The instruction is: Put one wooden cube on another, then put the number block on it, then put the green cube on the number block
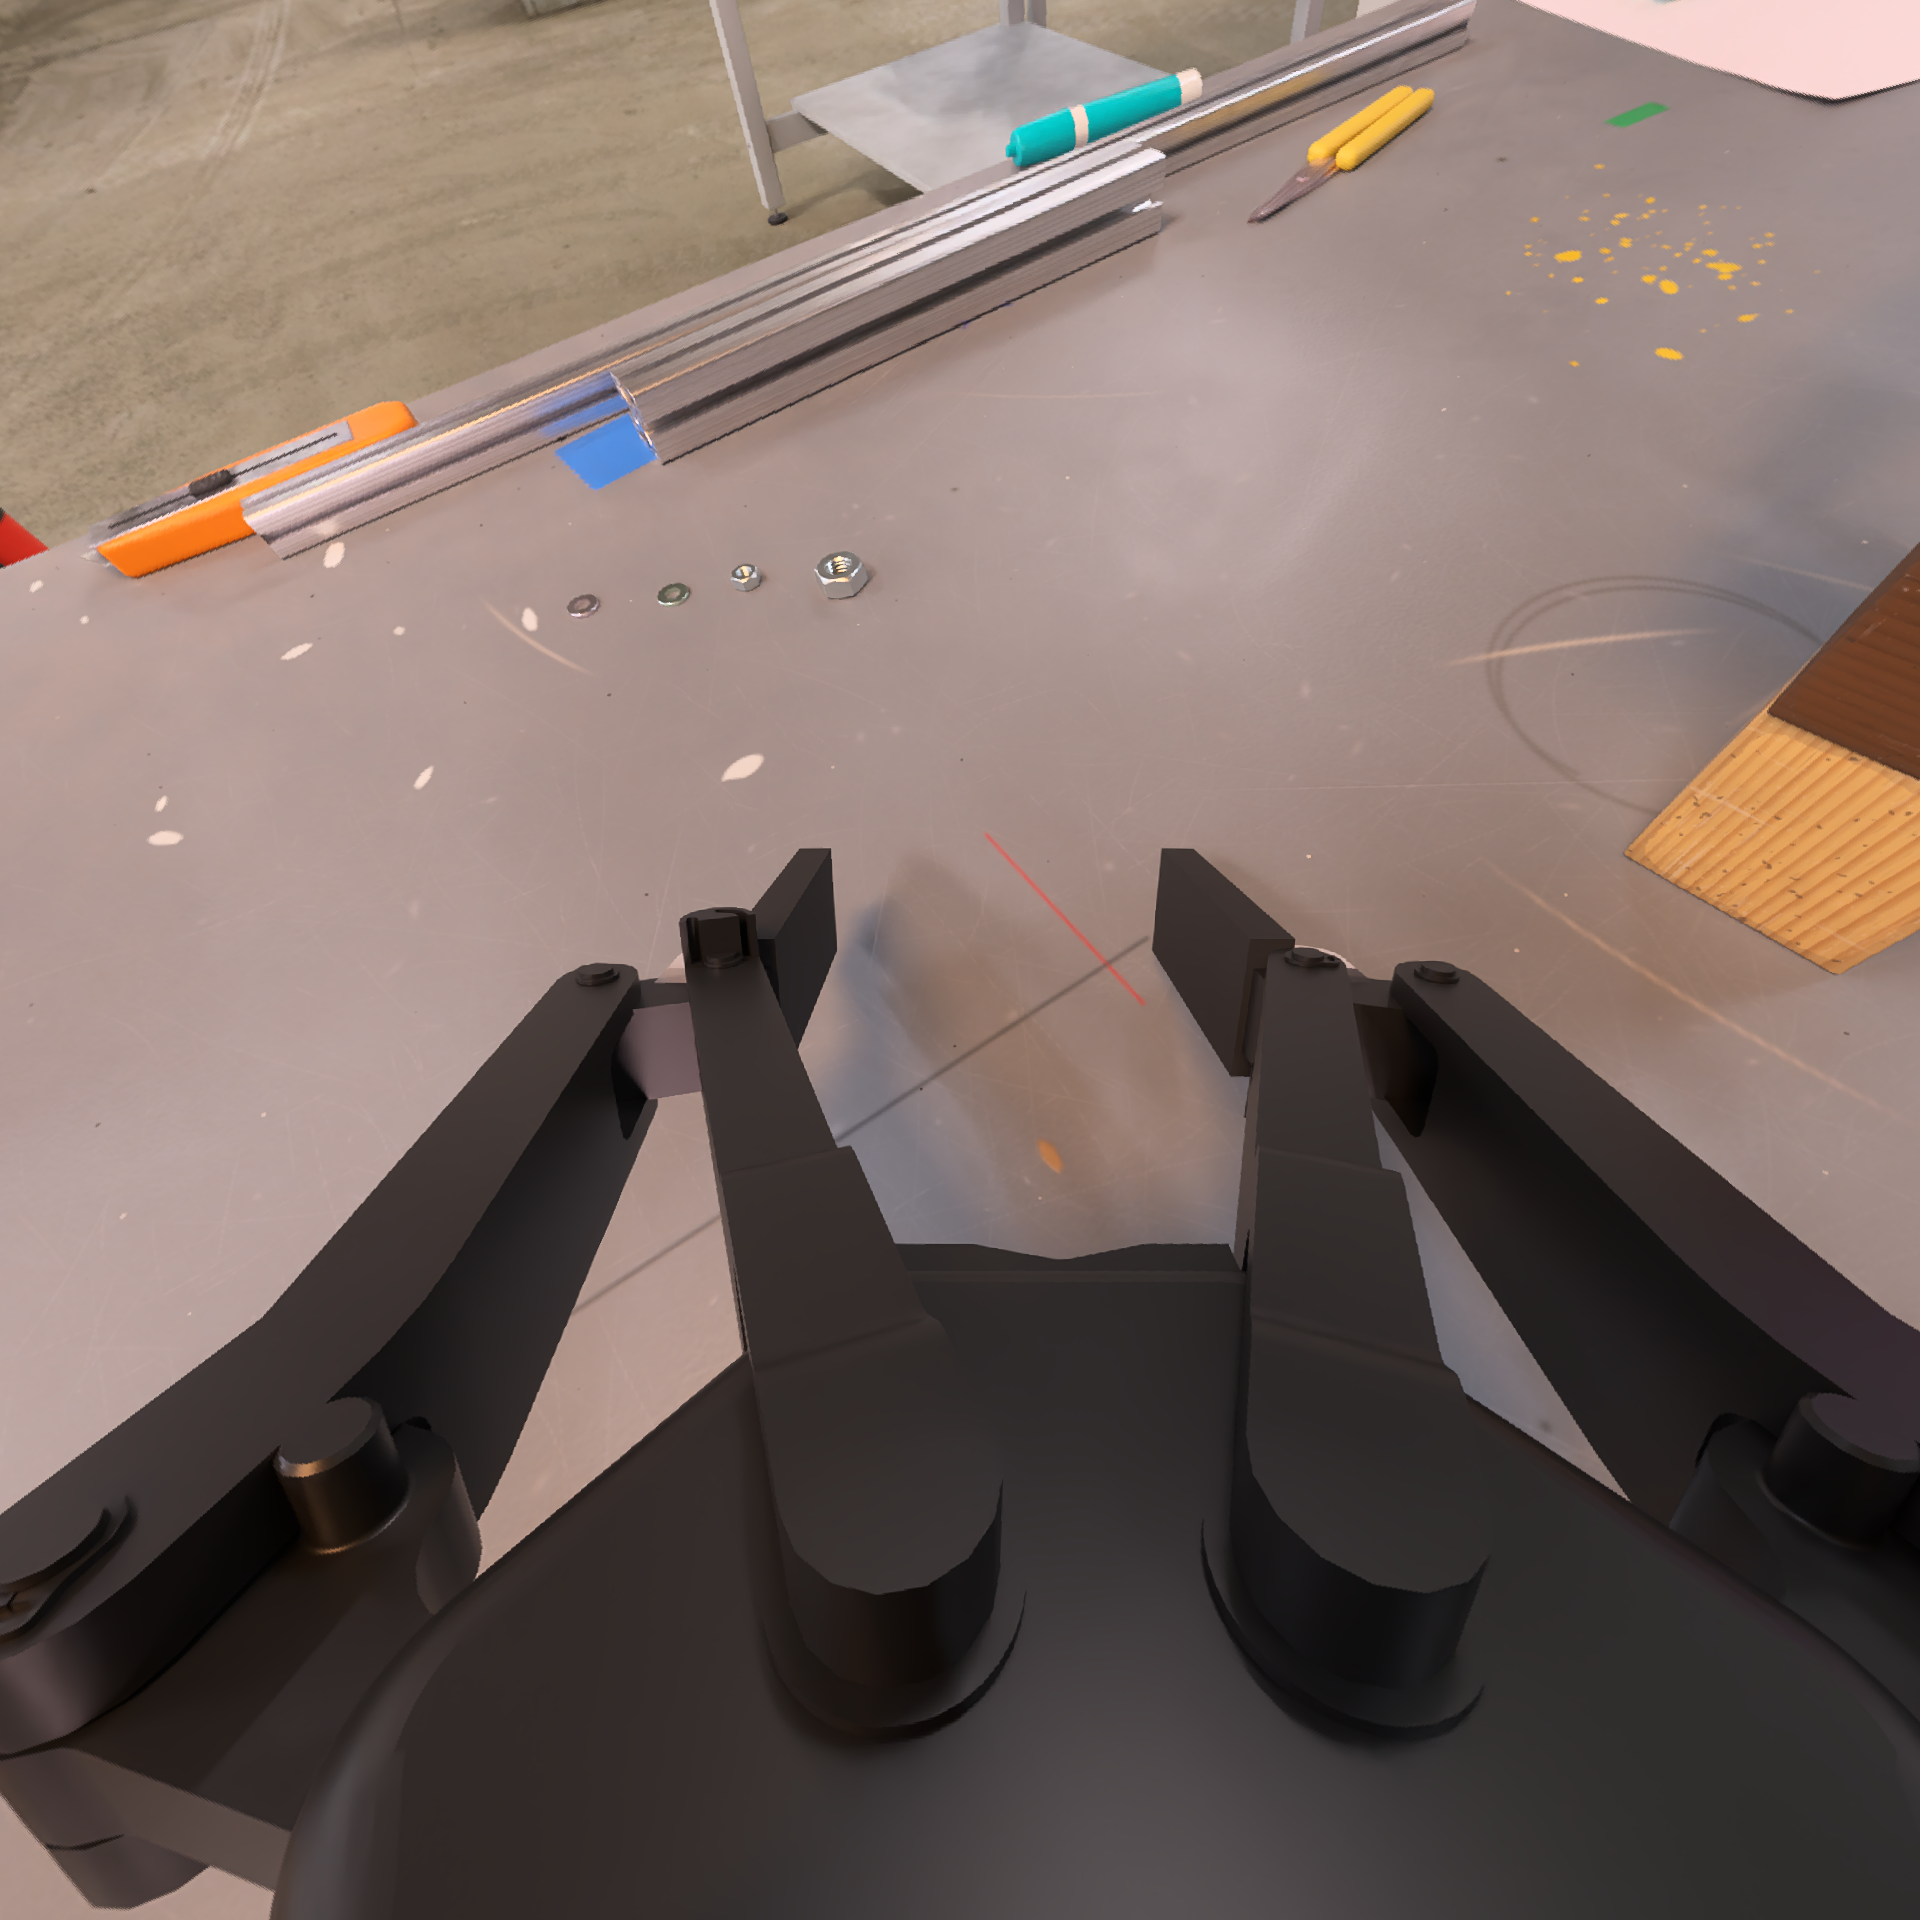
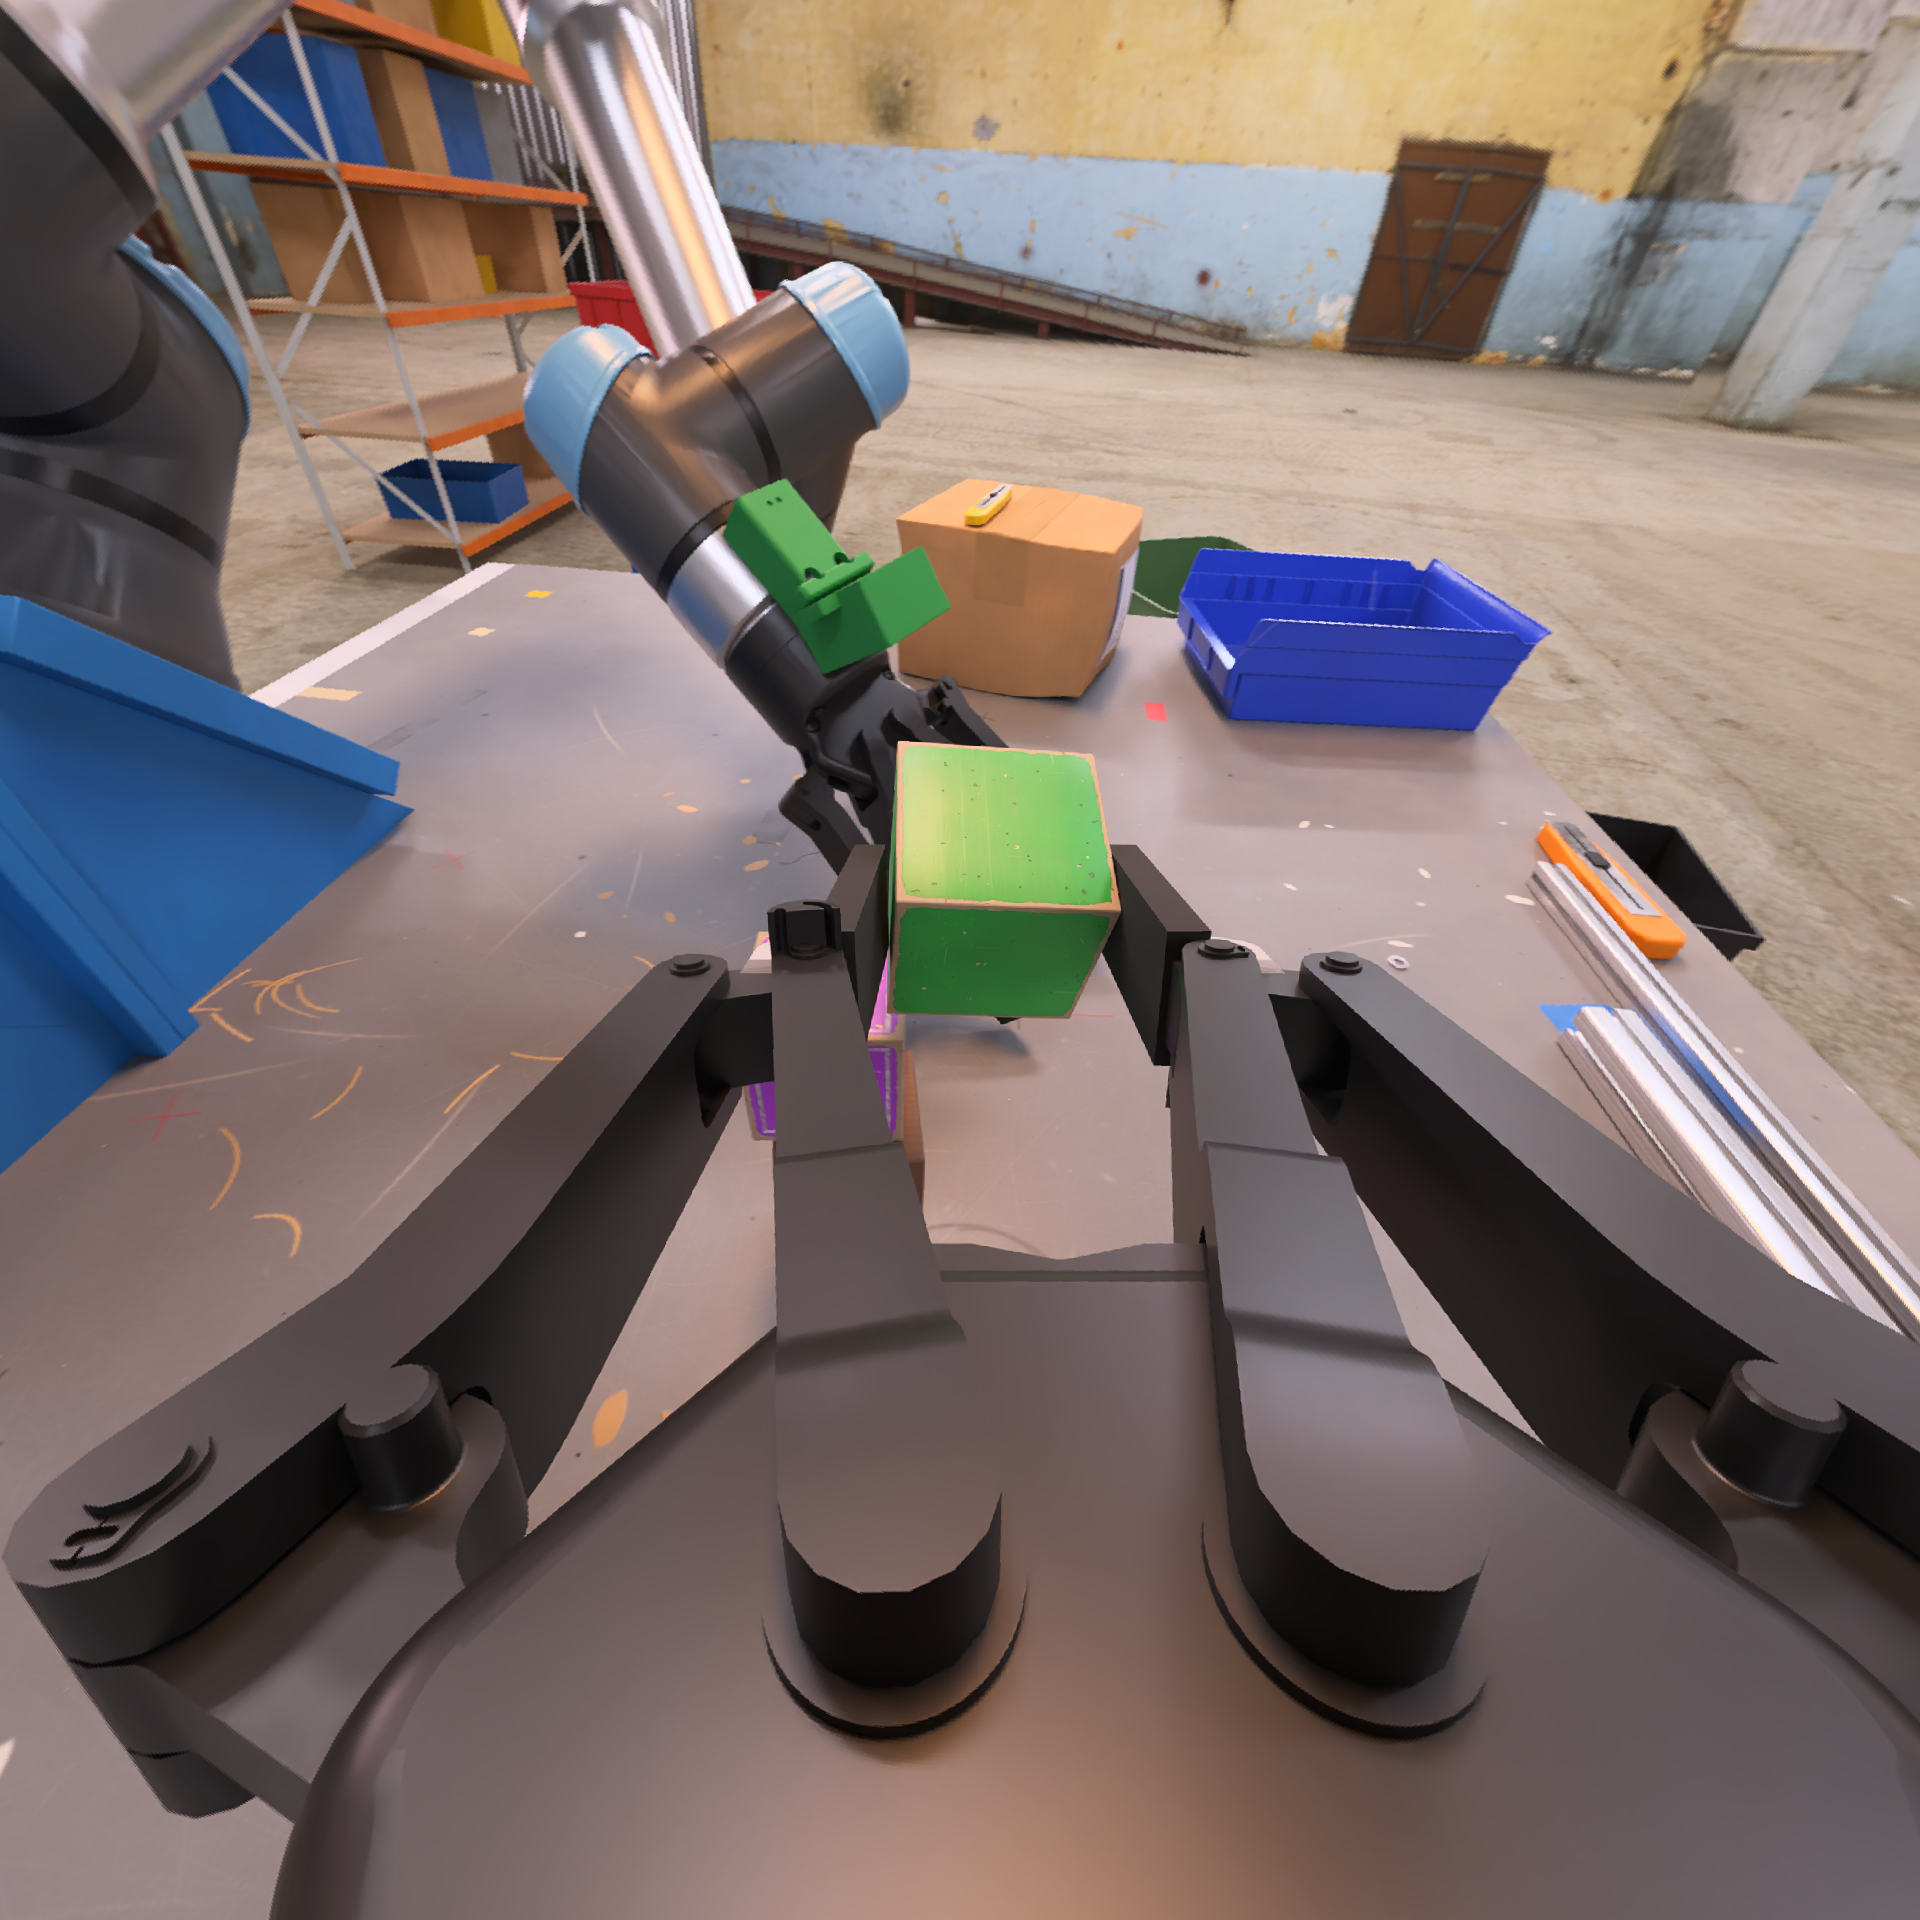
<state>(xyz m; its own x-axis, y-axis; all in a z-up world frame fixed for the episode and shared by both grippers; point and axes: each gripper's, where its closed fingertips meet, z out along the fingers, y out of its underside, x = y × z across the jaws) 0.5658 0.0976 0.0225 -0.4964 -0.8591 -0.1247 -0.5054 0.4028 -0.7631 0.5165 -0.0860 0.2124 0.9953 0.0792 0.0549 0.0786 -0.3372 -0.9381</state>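
In the right wrist view my right gripper (image 2: pixel 1003 920) is shut on the green cube (image 2: pixel 997 873) and holds it above the table. Just below and left of it, a purple block (image 2: pixel 885 1081) with a sliver of brown wood (image 2: pixel 914 1138) beneath shows behind my left finger; most of that stack is hidden. The left gripper (image 2: pixel 862 758) shows farther off behind the green cube. In the left wrist view my left gripper (image 1: pixel 997 904) is open and empty over bare table. At the right edge stands a light wooden cube (image 1: pixel 1797 831) with a dark brown cube (image 1: pixel 1860 675) on it.
A cardboard box (image 2: pixel 1018 592) and a blue bin (image 2: pixel 1351 644) stand at the far side, and a large blue bin (image 2: pixel 156 831) at the left. Aluminium profiles (image 1: pixel 883 301), an orange knife (image 1: pixel 249 488), nuts and washers (image 1: pixel 842 574), a teal marker (image 1: pixel 1101 114) and yellow-handled pliers (image 1: pixel 1361 135) lie along the table's edge.
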